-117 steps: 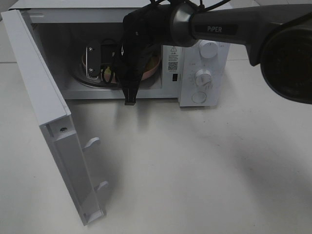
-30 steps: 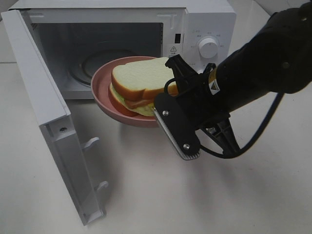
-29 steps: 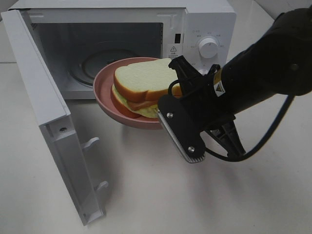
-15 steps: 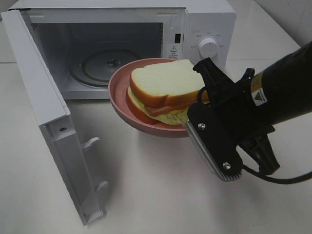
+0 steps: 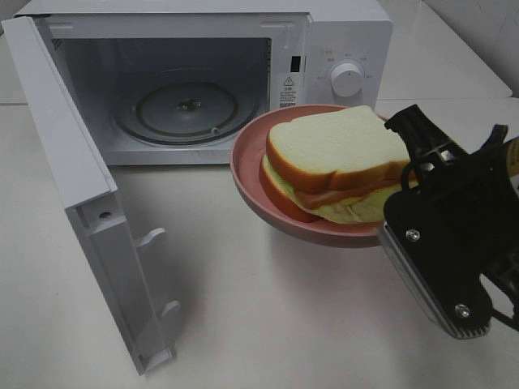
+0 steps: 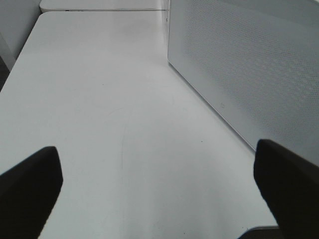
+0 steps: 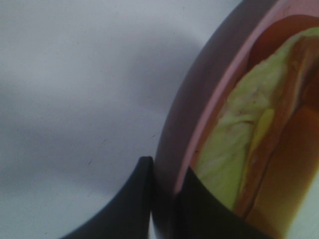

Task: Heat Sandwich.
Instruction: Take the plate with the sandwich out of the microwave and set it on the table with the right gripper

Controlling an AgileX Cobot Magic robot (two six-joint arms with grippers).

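Note:
The sandwich (image 5: 336, 166), white bread with ham and lettuce, lies on a round pink plate (image 5: 251, 174). My right gripper (image 5: 395, 212) is shut on the plate's right rim and holds it above the table, in front of the microwave's control panel. In the right wrist view the two dark fingertips (image 7: 144, 194) pinch the plate rim (image 7: 199, 99), with the sandwich's lettuce (image 7: 234, 149) just inside it. The microwave (image 5: 340, 32) stands open with its glass turntable (image 5: 186, 105) bare. My left gripper (image 6: 159, 194) is open and empty over the table; it is out of the exterior high view.
The microwave door (image 5: 73, 186) swings out to the front left. Two knobs (image 5: 346, 79) sit on the control panel. The left wrist view shows a white dotted panel of the microwave (image 6: 249, 64) beside bare white table (image 6: 99, 99).
My right gripper has drawn the plate with the sandwich out of the microwave and carried it right and toward the front. The turntable now shows fully.

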